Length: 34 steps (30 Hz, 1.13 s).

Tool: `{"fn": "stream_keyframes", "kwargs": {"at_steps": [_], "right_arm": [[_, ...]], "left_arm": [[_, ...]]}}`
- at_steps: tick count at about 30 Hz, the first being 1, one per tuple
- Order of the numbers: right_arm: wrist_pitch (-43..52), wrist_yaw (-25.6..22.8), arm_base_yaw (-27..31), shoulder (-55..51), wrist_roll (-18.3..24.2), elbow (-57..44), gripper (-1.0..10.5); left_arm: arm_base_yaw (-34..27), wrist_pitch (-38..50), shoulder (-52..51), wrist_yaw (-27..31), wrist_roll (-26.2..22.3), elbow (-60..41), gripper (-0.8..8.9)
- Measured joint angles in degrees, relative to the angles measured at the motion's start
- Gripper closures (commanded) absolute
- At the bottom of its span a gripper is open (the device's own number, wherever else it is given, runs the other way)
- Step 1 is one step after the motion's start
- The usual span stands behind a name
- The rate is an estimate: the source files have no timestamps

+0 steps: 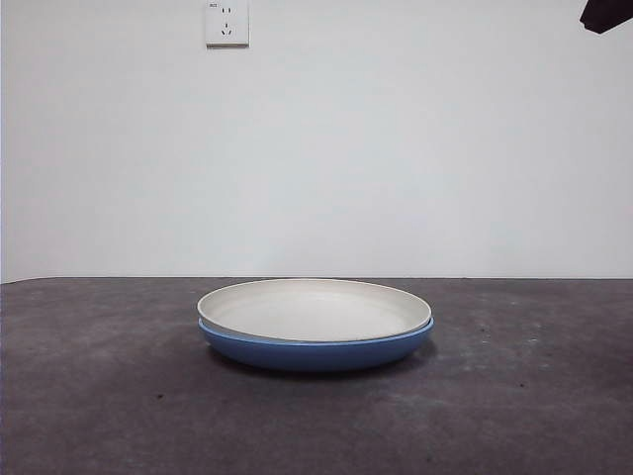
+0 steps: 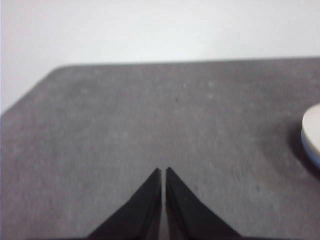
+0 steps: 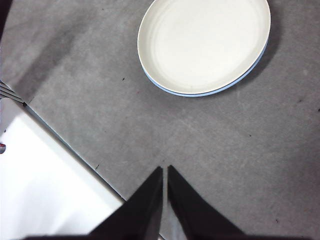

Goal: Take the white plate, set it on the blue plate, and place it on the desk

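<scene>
The white plate (image 1: 315,307) rests nested on top of the blue plate (image 1: 316,352) at the middle of the desk (image 1: 99,396). The stack also shows in the right wrist view, white plate (image 3: 204,44) over a thin blue rim (image 3: 165,88). Its edge shows in the left wrist view (image 2: 312,131). My right gripper (image 3: 164,169) is shut and empty, high above the desk and apart from the plates. My left gripper (image 2: 163,170) is shut and empty over bare desk, beside the stack. A black arm tip (image 1: 605,14) shows at the front view's top right corner.
A white wall stands behind the desk with a socket (image 1: 226,23) high up. The desk's edge and pale floor (image 3: 45,185) show in the right wrist view. The desk's corner edge (image 2: 35,90) shows in the left wrist view.
</scene>
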<state>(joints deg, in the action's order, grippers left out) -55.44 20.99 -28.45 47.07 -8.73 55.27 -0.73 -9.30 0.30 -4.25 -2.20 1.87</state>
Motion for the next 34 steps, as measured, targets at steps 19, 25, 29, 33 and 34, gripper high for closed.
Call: {"fn": "stream_keyframes", "kwargs": {"at_steps": [19,25,29,33,34], "right_arm": [[0.0,0.0,0.0,0.0,0.0,0.0,9.4],[0.0,0.0,0.0,0.0,0.0,0.0,9.4],[0.0,0.0,0.0,0.0,0.0,0.0,9.4],[0.5,-0.2,0.0,0.0,1.1,0.0,9.4],[1.2,-0.9,0.6,-0.2,1.9,0.0,9.4]], "left_arm": [[0.0,-0.9,0.0,0.0,2.8,0.0,7.99],[0.0,-0.9,0.0,0.0,2.8,0.0,7.99],[0.0,-0.9,0.0,0.0,2.8,0.0,7.99],[0.0,-0.9,0.0,0.0,2.8,0.0,7.99],[0.0,-0.9,0.0,0.0,2.8,0.0,7.99]]}}
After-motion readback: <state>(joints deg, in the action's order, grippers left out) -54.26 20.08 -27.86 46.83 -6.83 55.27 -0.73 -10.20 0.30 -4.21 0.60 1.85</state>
